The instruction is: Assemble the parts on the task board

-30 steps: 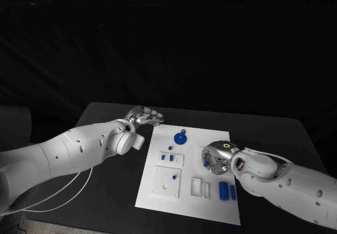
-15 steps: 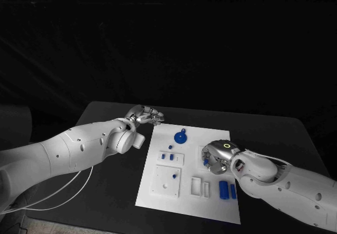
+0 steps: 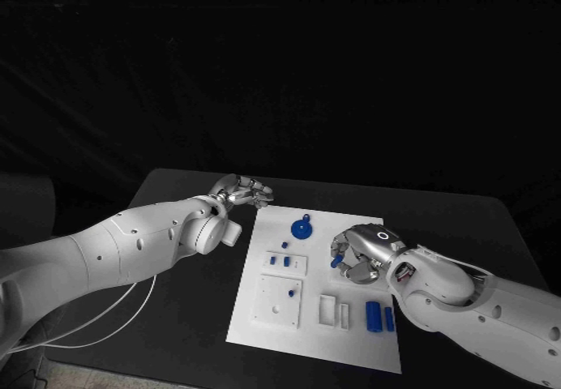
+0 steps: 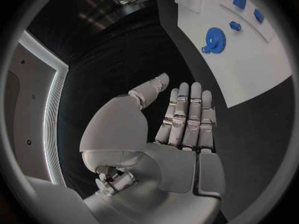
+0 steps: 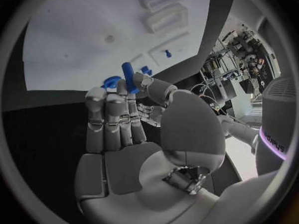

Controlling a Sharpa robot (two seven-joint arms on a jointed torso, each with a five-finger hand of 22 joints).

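Observation:
The white task board (image 3: 362, 352) lies mid-table. On it are a blue gear (image 3: 301, 230), small blue pieces (image 3: 278, 262) in a white block, and two blue cylinders (image 3: 378, 317) near the front right. My right hand (image 3: 365, 255) hovers over the board's right half and pinches a blue peg (image 3: 336, 261); in the right wrist view the peg (image 5: 127, 76) stands upright between thumb and fingertips. My left hand (image 3: 242, 193) is over the black table just off the board's far left corner; its fingers (image 4: 187, 117) lie straight and hold nothing.
White blocks (image 3: 280, 300) and slotted holders (image 3: 333, 312) sit on the board's near half. Bare black table (image 3: 187, 324) surrounds the board. In the left wrist view the gear (image 4: 215, 36) and the board's corner (image 4: 261, 79) lie beyond the left fingertips.
My right hand has risen a little and shifted toward the far edge with the blue peg in it. The left hand has barely moved.

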